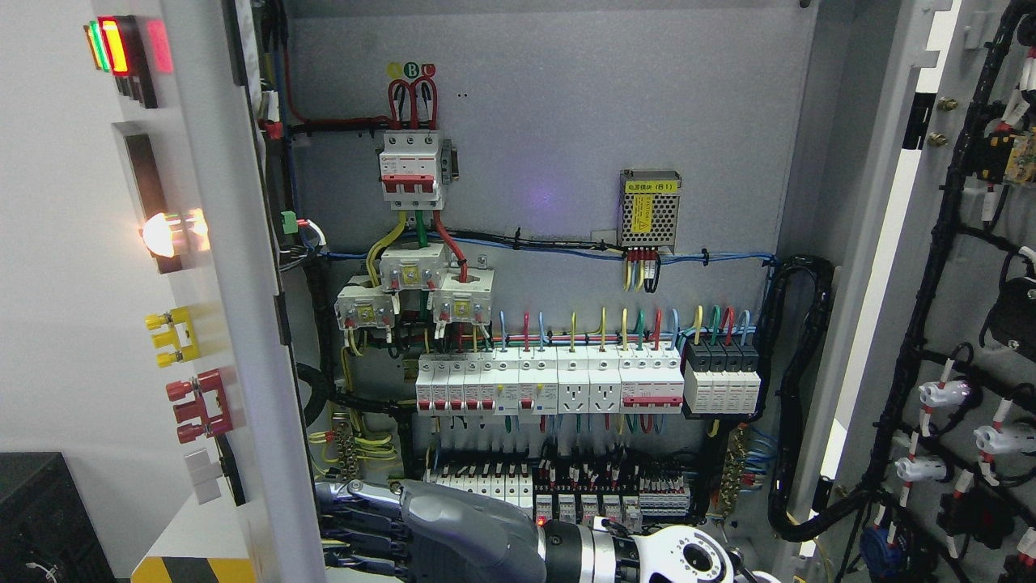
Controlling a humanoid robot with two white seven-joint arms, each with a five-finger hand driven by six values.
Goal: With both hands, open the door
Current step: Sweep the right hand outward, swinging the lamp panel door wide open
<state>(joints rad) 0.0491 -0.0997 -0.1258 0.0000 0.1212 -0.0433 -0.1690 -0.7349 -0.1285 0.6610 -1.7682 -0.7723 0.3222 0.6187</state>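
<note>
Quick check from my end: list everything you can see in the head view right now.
cabinet: one, grey, centre, interior exposed
left door: one, white, swung open at left, outer face showing
right door: one, grey, open at right, inner face with black wiring
main breaker: one, white and red, upper centre-left
power supply: one, metal mesh with yellow label, upper right of centre
breaker row: one row, white with red, black units at its right end, middle
lit lamp: one, glowing orange-white, left door
yellow handle: one, left door
red handle: one, left door, below the yellow
hand: one, grey, bottom, by the left door's edge, arm entering from the bottom right
</note>
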